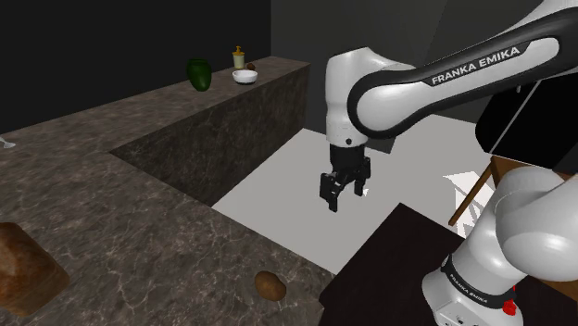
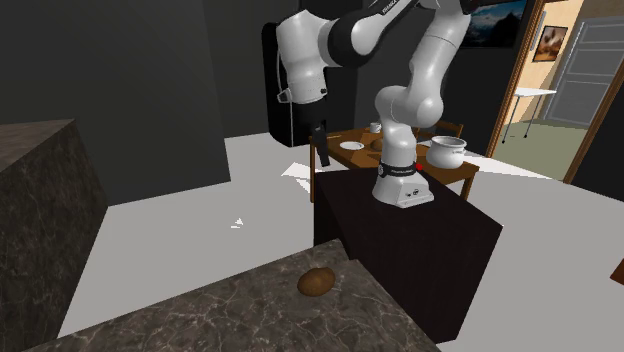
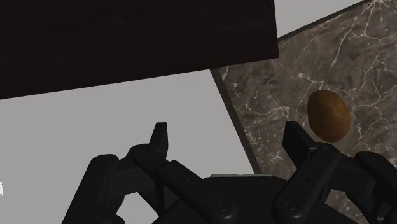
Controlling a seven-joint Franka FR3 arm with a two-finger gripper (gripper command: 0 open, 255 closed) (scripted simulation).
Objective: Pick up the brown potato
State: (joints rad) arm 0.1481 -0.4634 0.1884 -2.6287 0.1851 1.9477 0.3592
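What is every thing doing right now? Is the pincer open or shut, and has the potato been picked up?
pincer: open, empty, hanging over the pale floor beside the counter.
brown potato: lying on the counter near its edge, not touched, not between the fingers.
white bowl: upright at the counter's far end.
small bottle: standing upright just behind the bowl.

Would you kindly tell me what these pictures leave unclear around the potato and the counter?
Wrist view: the potato has its lower edge partly behind a finger of the open pincer.
Shoulder view: the brown lump is cut off by the left edge.
Shoulder view: the bowl is too small to show any contents.
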